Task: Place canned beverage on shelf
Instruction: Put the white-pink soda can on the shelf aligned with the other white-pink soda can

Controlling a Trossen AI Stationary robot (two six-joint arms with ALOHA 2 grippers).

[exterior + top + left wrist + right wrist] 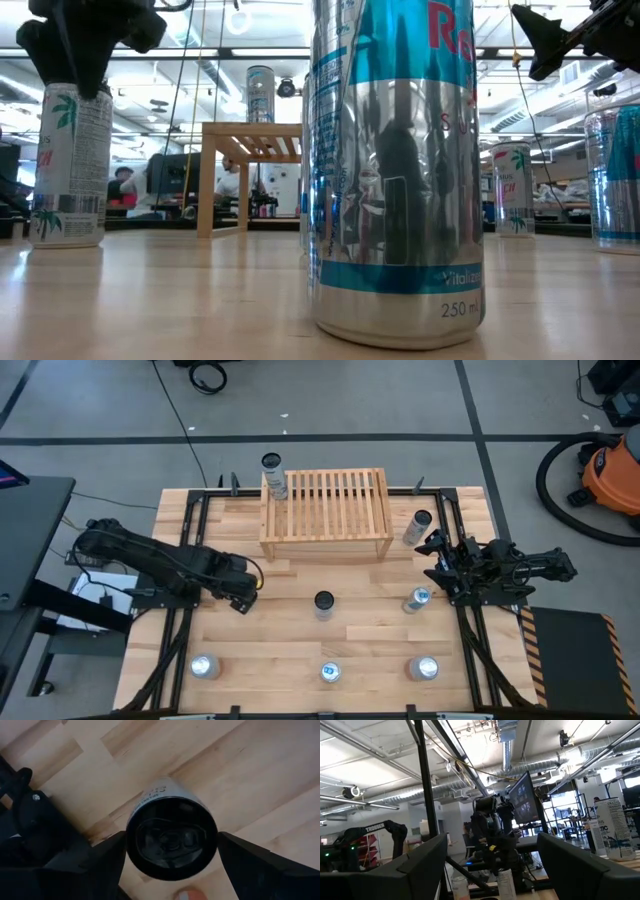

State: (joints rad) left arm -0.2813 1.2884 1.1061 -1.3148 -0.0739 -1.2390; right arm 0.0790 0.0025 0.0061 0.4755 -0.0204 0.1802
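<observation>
The light wooden slatted shelf [325,510] stands at the table's far middle; it also shows in the low view [250,135]. One can [272,472] stands on its far left corner. My left gripper [242,598] is open, pointing down over an upright white can [172,837] that stands on the table [70,165]. Its fingers [107,857] stand on either side of the can's top. The gripper hides this can in the high view. My right gripper [433,560] is open and empty, held tilted upward above the table's right side.
Loose cans stand on the table: one right of the shelf [418,525], one under my right arm [417,598], one at the centre [323,603], and three along the near edge [204,665] [330,672] [425,667]. Black frame rails [185,610] run along both sides.
</observation>
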